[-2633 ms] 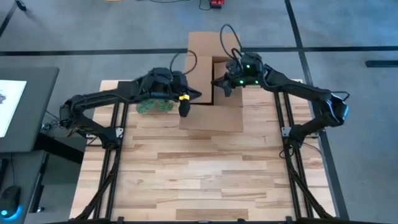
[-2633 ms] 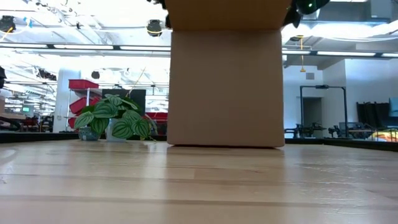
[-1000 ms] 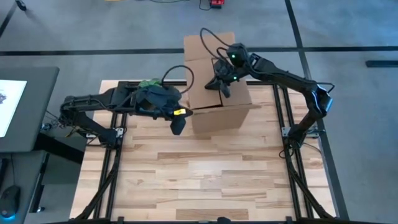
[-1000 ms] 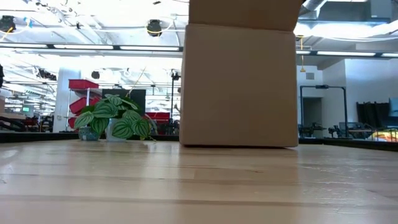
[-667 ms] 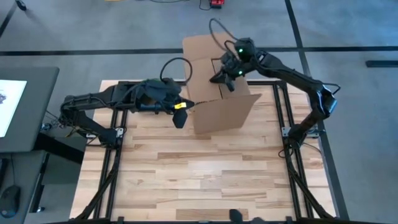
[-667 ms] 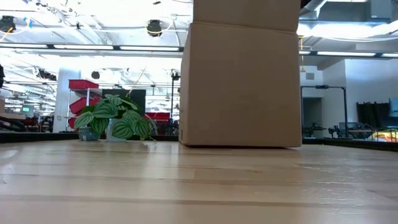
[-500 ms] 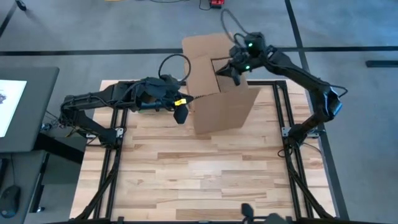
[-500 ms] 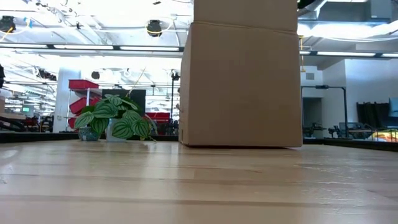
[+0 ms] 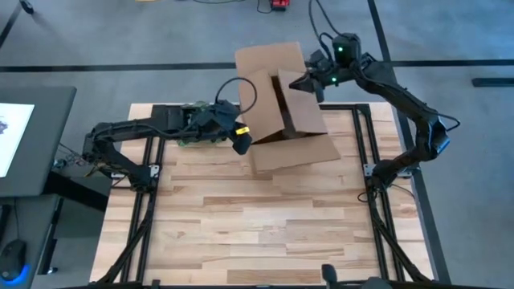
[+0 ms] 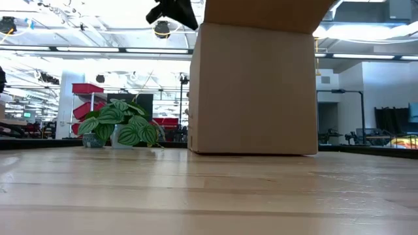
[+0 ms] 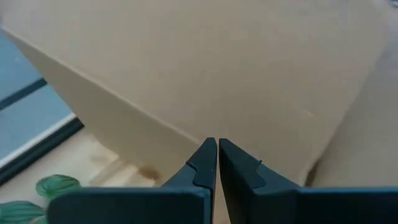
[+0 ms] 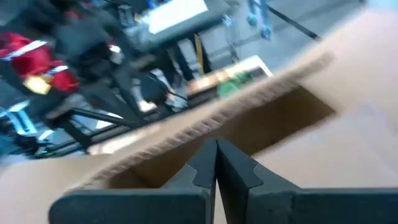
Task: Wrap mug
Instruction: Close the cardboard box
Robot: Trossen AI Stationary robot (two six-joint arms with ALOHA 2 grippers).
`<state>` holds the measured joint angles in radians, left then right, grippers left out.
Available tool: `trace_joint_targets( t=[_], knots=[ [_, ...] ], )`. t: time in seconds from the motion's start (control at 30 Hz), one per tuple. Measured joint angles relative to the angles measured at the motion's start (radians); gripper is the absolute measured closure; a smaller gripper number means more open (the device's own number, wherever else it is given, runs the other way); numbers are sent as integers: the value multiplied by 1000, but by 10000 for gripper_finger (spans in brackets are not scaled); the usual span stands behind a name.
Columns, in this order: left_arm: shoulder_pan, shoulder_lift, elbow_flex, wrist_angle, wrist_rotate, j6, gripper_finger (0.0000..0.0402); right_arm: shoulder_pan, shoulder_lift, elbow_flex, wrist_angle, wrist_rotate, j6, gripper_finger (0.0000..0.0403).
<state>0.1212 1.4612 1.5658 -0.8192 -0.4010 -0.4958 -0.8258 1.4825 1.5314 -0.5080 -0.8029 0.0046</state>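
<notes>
A tall brown cardboard box stands on the far middle of the table with its top partly open. The mug is out of view. My left gripper is shut, level with the box's upper left wall; the low view shows it beside the box's top left corner. My right gripper is shut above the box's far right side, at the right flap. In the right wrist view its tips stand at a corrugated flap edge. My left gripper has its shut tips right at the box's left wall, coming level from the table's left; whether they touch it, I cannot tell. My right gripper's shut tips are at a flap's corrugated edge; whether they touch it, I cannot tell.
A green potted plant stands at the far left of the table, partly under my left arm. The near half of the wooden table lies in front of the box. A desk with a screen stands off the table's left side.
My right gripper has gone from over the box's inside toward the far right and up, and the box's right flap now lies inward over much of the opening. My left gripper has moved toward the far edge and closer to the box's left wall.
</notes>
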Motion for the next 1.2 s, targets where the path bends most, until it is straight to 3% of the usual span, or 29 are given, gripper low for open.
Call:
trace_joint_targets(
  t=[0.17, 0.37, 0.5, 0.6, 0.8, 0.97, 1.2],
  knots=[
    [-17, -23, 20, -50, 82, -22, 402, 61, 22, 1, 119, -63, 42, 403],
    [-70, -61, 5, -238, 397, -151, 402, 122, 107, 12, 298, -64, 75, 403],
    [-159, -34, -124, -62, 485, -183, 402, 98, 193, 59, 315, -59, 78, 403],
    [-183, -14, -234, 189, 470, -231, 402, 73, 249, 101, 294, -70, 75, 403],
    [-165, 13, -321, 583, 278, -270, 402, 43, 305, 110, 135, -98, -41, 403],
    [-128, 12, -321, 752, 182, -241, 402, 33, 305, 111, 9, -88, -145, 403],
    [-99, -10, -320, 852, 49, -248, 402, 24, 303, 111, -16, -85, -131, 403]
  ],
)
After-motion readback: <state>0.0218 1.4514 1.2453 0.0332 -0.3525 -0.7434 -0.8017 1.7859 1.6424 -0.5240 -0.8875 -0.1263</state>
